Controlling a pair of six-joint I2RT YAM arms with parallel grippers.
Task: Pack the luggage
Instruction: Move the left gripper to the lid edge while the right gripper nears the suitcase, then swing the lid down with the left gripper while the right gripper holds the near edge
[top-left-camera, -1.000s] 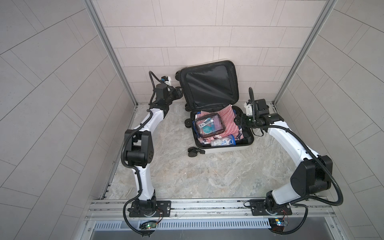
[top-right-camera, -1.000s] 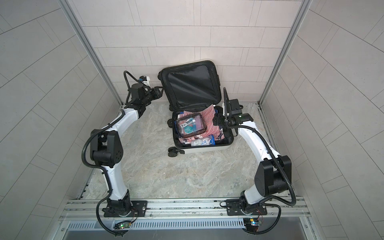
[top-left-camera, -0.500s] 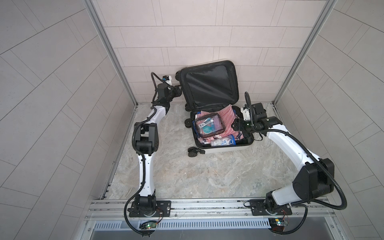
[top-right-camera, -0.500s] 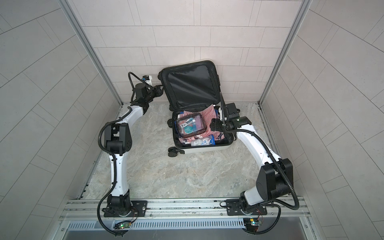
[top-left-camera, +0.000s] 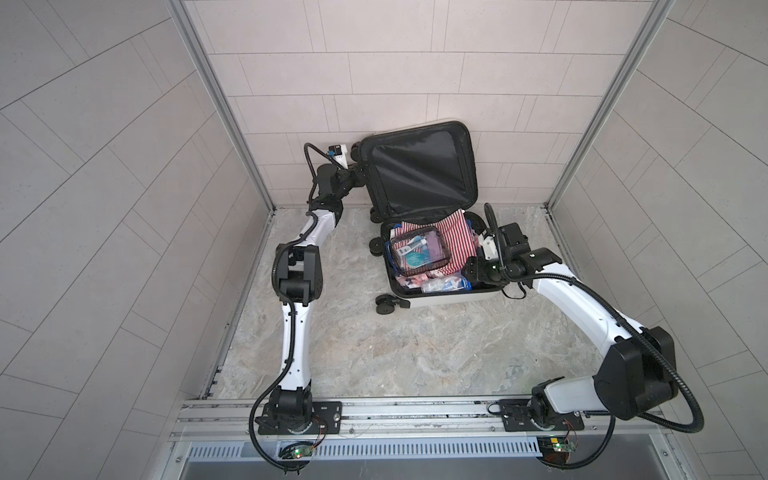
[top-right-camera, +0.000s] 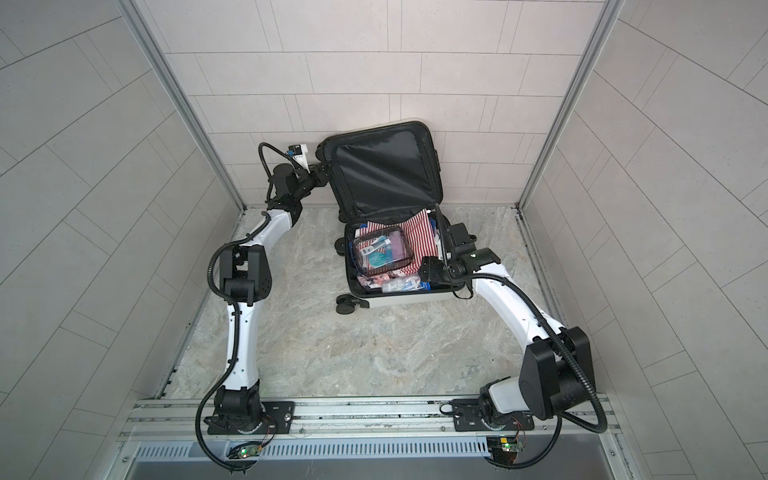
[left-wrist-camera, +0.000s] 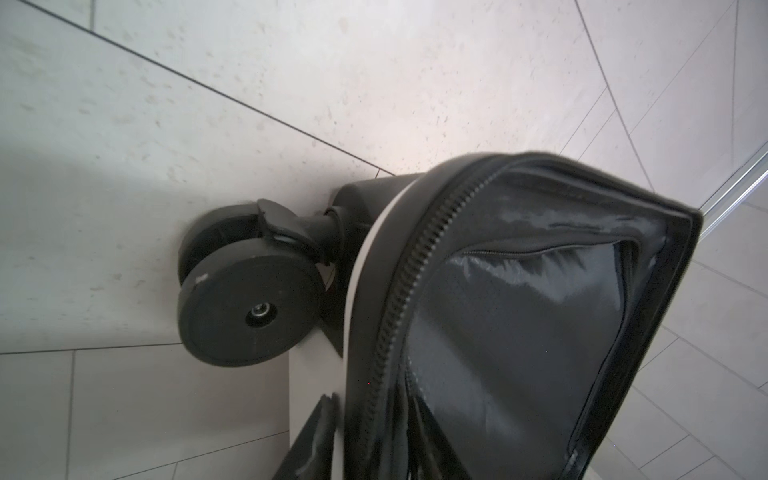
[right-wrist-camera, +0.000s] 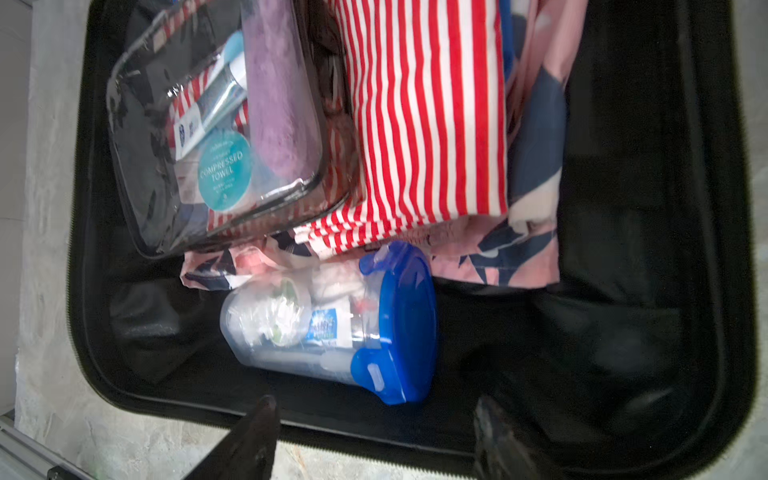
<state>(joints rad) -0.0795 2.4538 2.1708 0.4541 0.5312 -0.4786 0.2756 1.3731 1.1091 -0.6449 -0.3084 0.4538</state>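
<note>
The luggage (top-left-camera: 448, 300) lies open on the desk (top-left-camera: 415, 353), lid (top-left-camera: 419, 174) propped against the back wall (top-left-camera: 415, 83), base (right-wrist-camera: 623, 332) packed. Left gripper (top-left-camera: 357, 176) sits at the lid's edge, likely to swing it shut; whether it grips cannot be told. Right gripper (right-wrist-camera: 374, 405) hovers over the base, fingers (right-wrist-camera: 257, 432) spread, empty.

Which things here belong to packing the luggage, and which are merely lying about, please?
Job: luggage; inside it, clear toiletry pouch, striped cloth, patterned garment, blue-lidded container.
Lying about: nothing loose shows; only marble surface and mounting rail.
</note>
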